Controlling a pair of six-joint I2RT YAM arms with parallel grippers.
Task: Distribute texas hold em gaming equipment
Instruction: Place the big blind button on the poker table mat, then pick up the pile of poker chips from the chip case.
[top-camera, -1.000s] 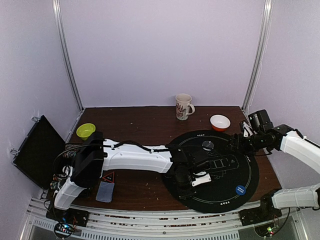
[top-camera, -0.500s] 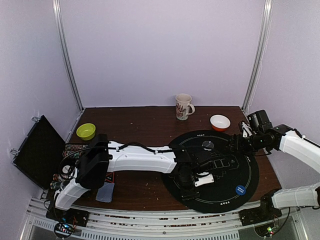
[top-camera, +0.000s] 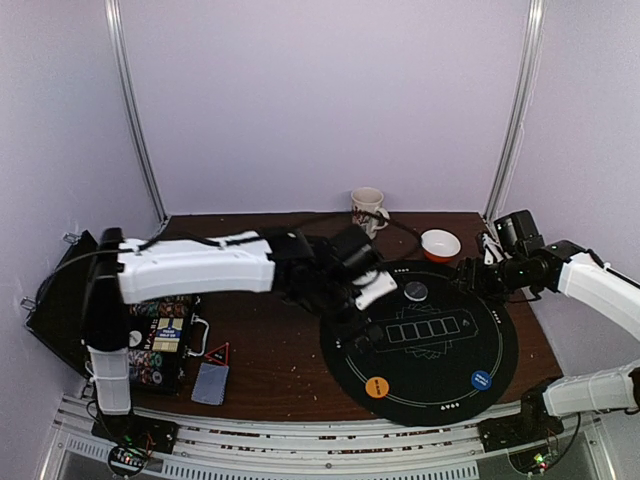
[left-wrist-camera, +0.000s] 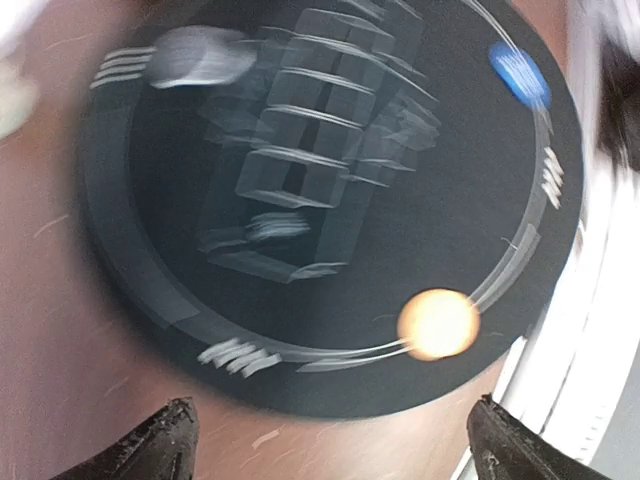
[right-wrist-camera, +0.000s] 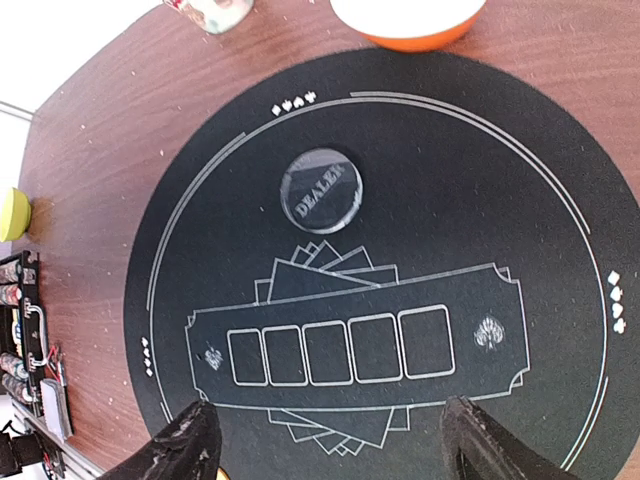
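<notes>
**The orange button (top-camera: 377, 386) lies on the mat (top-camera: 440, 365)**

I see the left gripper (left-wrist-camera: 335, 452) above the round black mat, jaws spread wide, nothing between them. The orange button sits near the mat's near rim, with the blue button (top-camera: 481, 380) to its right. The right gripper (right-wrist-camera: 330, 450) hovers near the dealer button (right-wrist-camera: 320, 189), fingers apart, empty.

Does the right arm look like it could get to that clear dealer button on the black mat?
Probably yes. The right gripper hangs open above the mat, the dealer button lies bare in its view, and nothing stands between them; the left gripper is on the button's other side.
</notes>
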